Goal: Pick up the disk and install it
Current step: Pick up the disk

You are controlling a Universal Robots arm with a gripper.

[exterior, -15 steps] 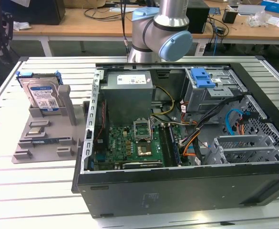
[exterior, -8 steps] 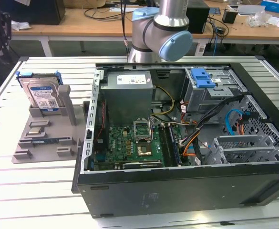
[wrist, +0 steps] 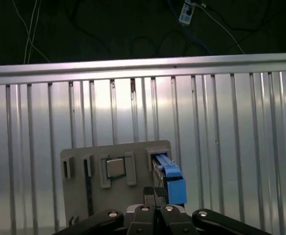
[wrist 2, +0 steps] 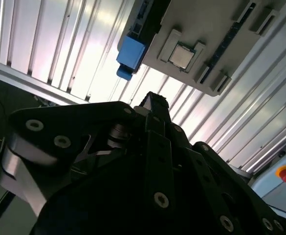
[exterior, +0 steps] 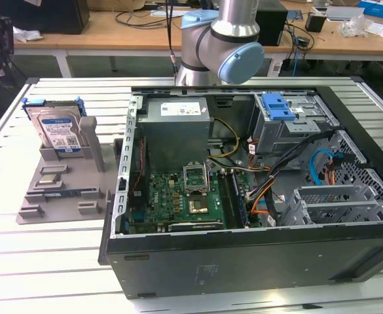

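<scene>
Disk (exterior: 59, 131) upright in grey holder (exterior: 54, 196), upper left of exterior view, beside open computer case (exterior: 243, 255). Gripper (wrist: 155, 192) near disk in first wrist view, fingers pressed together, empty.

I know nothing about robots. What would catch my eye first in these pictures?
An open computer case takes up the middle of the exterior view, with its green circuit board exposed and the robot arm standing behind it. At the exterior view's left, the disk, edged with blue rails, stands upright in a grey holder on the ribbed metal table.
</scene>
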